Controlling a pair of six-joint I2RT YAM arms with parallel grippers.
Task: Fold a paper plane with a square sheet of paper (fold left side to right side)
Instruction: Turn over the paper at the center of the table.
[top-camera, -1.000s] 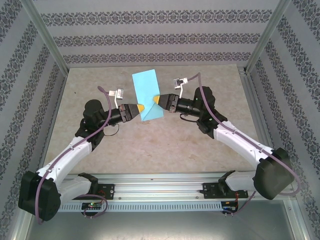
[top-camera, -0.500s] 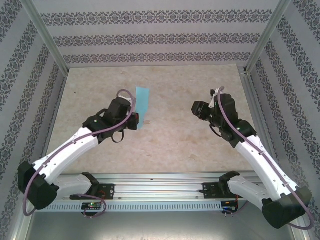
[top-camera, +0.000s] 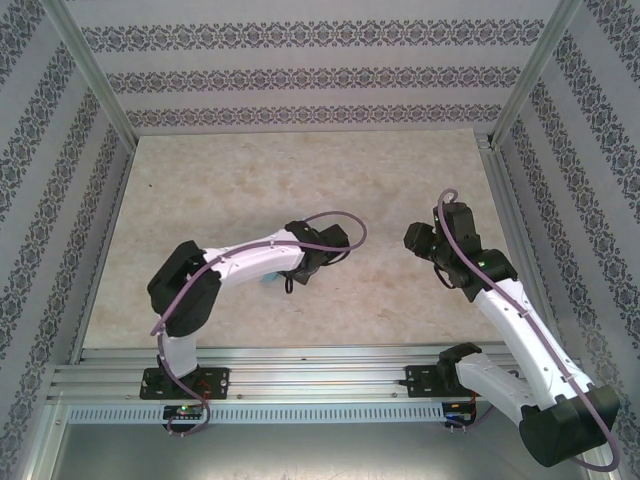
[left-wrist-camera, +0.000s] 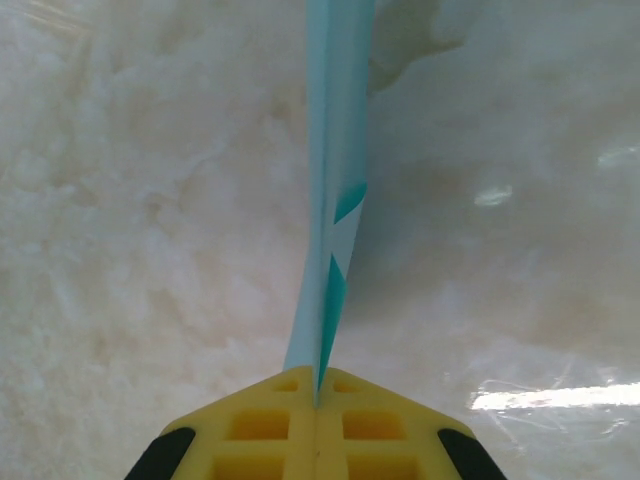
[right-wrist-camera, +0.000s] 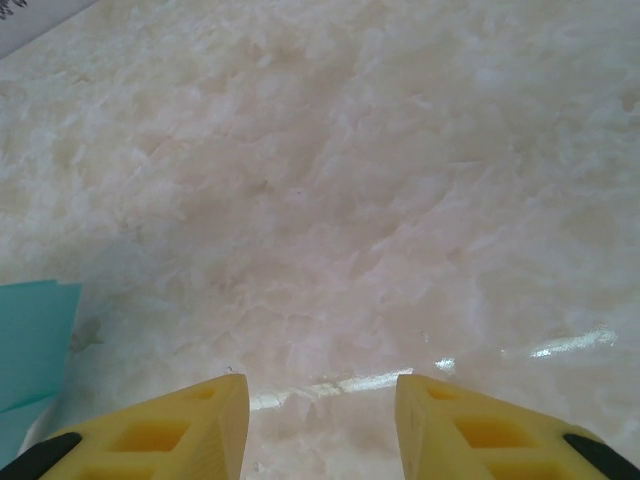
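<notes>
Light-blue thin paper sheet (left-wrist-camera: 335, 150) runs edge-on away from the left hand (left-wrist-camera: 318, 385). That hand is pressed fully closed on the sheet, with its two yellow fingers (left-wrist-camera: 260, 430) meeting on the near end of the paper. From the left wrist view the sheet is a narrow upright strip. At least two layers lie against each other, and darker teal patches show where they part slightly. The strip rises from the fingertips towards the top of that view, above the beige marbled tabletop (left-wrist-camera: 130, 200). It casts a soft shadow on the surface to its right.

In the top view the left arm reaches from its base at the near left towards the middle of the tabletop, with a purple cable (top-camera: 335, 218) looping over its wrist. A small sliver of the same blue (top-camera: 268, 281) peeks out from beneath the forearm. How the rest of the sheet sits there cannot be told.

The right hand (right-wrist-camera: 320, 385) is partly open, with its two yellow fingertips apart and nothing between them. It holds nothing and faces bare tabletop. At the left edge of the right wrist view a blue corner of the sheet (right-wrist-camera: 35, 335) shows, off to the side of that hand's left finger and not touching it. Seen from above, the right hand (top-camera: 412, 238) sits right of centre, well apart from the left wrist.
</notes>
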